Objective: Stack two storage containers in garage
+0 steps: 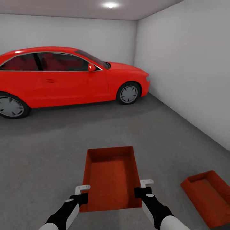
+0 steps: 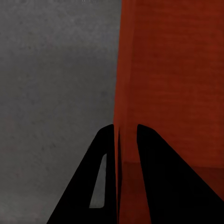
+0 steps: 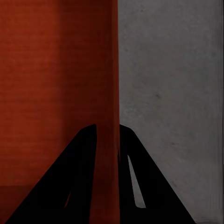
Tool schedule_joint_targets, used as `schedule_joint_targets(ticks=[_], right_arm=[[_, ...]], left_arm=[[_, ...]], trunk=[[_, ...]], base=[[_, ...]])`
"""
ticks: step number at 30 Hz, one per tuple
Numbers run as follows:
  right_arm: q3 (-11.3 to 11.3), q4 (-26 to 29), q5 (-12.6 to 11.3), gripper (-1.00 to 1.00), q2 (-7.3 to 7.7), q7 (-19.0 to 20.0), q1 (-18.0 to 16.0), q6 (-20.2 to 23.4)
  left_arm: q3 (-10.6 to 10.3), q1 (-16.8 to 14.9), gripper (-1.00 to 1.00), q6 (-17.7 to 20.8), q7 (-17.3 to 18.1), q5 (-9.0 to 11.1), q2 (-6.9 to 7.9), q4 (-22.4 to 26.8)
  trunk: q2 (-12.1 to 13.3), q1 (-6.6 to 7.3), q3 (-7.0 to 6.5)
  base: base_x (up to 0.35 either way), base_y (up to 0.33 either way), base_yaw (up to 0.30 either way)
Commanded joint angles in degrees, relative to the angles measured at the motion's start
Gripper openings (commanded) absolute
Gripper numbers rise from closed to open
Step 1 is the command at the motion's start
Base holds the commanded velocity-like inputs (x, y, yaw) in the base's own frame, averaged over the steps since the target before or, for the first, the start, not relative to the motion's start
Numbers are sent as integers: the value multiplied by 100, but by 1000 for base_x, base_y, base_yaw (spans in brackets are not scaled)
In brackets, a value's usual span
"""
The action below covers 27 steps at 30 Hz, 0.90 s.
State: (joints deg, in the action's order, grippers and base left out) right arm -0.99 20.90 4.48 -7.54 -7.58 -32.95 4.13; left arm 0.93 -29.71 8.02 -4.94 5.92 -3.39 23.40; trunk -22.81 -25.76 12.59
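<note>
Lowest in the head view, two black-and-white arms reach up from the bottom edge and hold a bin [image 1: 111, 179] between them, one claw on each long side near the bin's near end. The left claw [image 1: 82, 193] sits at the bin's left wall, the right claw [image 1: 144, 187] at its right wall, each with a pale finger showing outside the wall. In the left wrist view the left claw [image 2: 125, 154] has its two dark fingers [image 2: 158, 177] closed down onto the thin orange-red wall, one finger inside the bin [image 2: 172, 84] and one outside, with only the wall's thickness between them. The right wrist view shows the same on the other side: the right claw [image 3: 107, 149] pinches the wall, its fingers [image 3: 70, 182] nearly together, the bin [image 3: 56, 79] with its ribbed bottom on the inside and grey floor [image 3: 172, 84] on the outside. The bin is open-topped, empty, and lies lower centre of the head view, its long axis running away from the camera. A second bin [image 1: 207, 196], same colour, sits on the floor [image 1: 48, 153] at the lower right, turned at an angle, well apart from the held one. A red car [image 1: 64, 76] stands in the upper left, side-on, near the back wall [image 1: 80, 32]; a plain side wall [image 1: 191, 64] fills the upper right
</note>
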Motion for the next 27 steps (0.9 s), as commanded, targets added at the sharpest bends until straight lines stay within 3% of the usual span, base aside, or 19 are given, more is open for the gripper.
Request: schedule_joint_targets(ticks=[1, 27], right_arm=[[398, 11, 97, -100, 7, -24, -21, 44], [398, 11, 96, -100, 7, -24, -20, 44]], left_arm=[[-137, 9, -100, 33, 152, -135, 5, 16], [-139, 9, -100, 33, 152, -135, -4, 15]], trunk=[[-11, -3, 11], [-11, -3, 11]], base=[[0, 0, -278], [0, 0, -278]])
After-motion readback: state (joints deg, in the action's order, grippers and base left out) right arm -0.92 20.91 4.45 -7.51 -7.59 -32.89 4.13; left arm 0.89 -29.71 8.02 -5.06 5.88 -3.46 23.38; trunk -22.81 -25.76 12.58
